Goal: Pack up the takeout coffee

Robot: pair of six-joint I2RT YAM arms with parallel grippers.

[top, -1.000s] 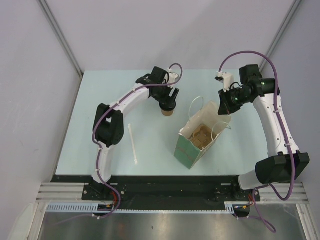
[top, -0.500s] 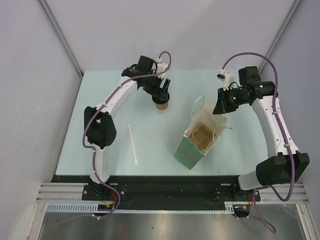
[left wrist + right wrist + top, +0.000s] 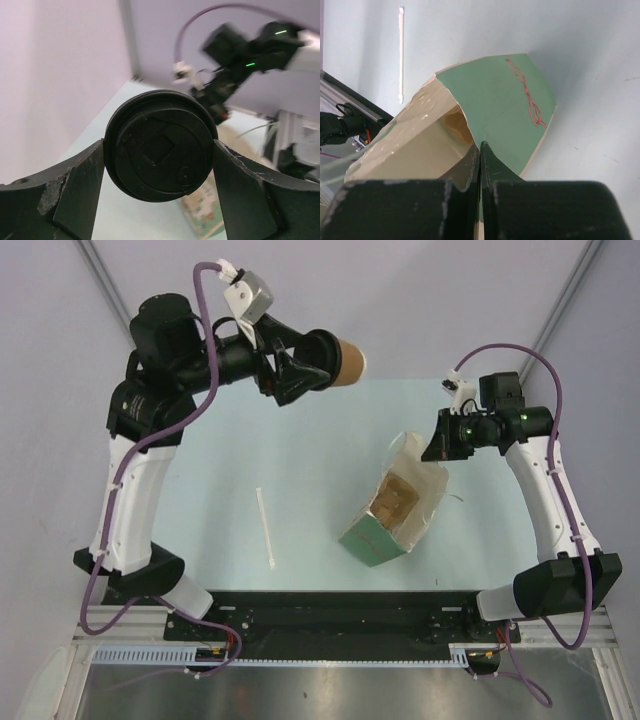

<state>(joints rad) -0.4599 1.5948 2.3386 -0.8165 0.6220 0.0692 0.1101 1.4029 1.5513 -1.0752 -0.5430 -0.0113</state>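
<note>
1. The takeout coffee [image 3: 348, 360] is up in the air, well clear of the worktop [image 3: 200, 490]. It is turned on its side and shows against the far edge, with its base pointing toward the right side
2. The left end effector [image 3: 318, 365] has it clamped, one finger on each side near the top; from the wrist view the black lid [image 3: 160, 145] sits squarely between them
3. It looks like a light paper cup with thin, soft walls, so a hard squeeze would probably dent it. The stiffest place to hold is up by the lid, where the rim braces the wall, and that is where the fingers are
4. Lying sideways, the lid is all that would stop a spill if there is drink inside, and I cannot tell whether there is. I would want it upright before it goes down
5. The right end effector [image 3: 437, 450] is pressed together on the far rim of the paper bag [image 3: 365, 540], pinching it so the mouth gapes
6. The bag sits between the middle and the right edge of the worktop, leaning over rather than standing straight. It looks flimsy and likely to shift if bumped
7. A brown pulp carrier [image 3: 392, 502] fills the inside, so the cup must land in one of its holes, which I cannot make out clearly
8. A white stir stick [image 3: 266, 528] lies left of the bag toward the near edge, well apart from it and not in the way
</note>
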